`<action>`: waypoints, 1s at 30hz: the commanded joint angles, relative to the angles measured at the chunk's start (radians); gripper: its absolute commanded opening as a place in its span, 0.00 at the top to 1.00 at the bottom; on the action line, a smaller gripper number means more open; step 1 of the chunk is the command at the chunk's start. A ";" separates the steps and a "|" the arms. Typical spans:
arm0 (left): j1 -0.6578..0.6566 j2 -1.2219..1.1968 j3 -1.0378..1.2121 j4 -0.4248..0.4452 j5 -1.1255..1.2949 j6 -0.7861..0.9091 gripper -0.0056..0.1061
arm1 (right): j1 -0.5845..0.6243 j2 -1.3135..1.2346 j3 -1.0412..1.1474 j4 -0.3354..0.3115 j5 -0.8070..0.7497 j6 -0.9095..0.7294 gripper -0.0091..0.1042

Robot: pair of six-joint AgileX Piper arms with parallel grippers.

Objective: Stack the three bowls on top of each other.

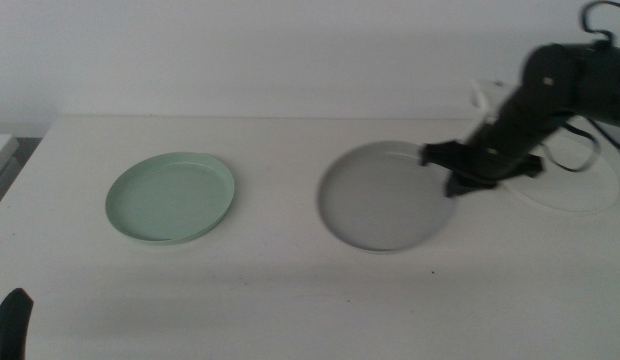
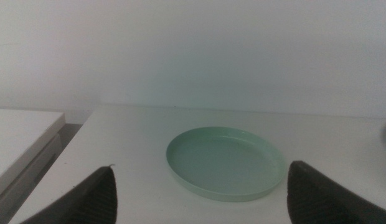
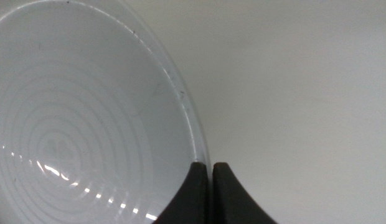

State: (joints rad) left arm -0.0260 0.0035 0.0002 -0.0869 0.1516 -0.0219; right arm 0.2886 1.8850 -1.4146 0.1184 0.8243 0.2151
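Right gripper [image 1: 456, 180] jaws clenched on right rim of grey bowl [image 1: 385, 197], centre of tabletop [image 1: 280, 290]. Mint green bowl [image 1: 172, 196] lay left; white bowl [image 1: 580, 192] far right. Left gripper [image 2: 199, 193] waited near-left, jaws released.

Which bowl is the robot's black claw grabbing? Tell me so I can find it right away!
Look at the white table and find the black right gripper reaching in from the right side. Its shut jaws pinch the rim of the grey bowl in the middle. It sits between the mint green bowl on the left and the white bowl, half hidden behind the arm.
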 commanded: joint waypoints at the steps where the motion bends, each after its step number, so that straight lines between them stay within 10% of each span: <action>1: -0.004 -0.003 0.000 0.002 -0.013 -0.005 0.11 | 0.040 0.029 -0.048 0.000 0.017 0.021 0.94; 18: -0.004 -0.003 0.000 0.002 -0.013 -0.005 0.11 | 0.094 0.179 -0.065 0.059 -0.015 0.002 0.92; 30: -0.004 -0.003 0.000 0.002 -0.013 -0.005 0.11 | 0.035 0.111 -0.177 -0.001 0.120 -0.092 0.21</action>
State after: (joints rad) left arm -0.0260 0.0035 0.0002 -0.0869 0.1516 -0.0219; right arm 0.3517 2.0385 -1.5487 0.1509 0.9143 0.1471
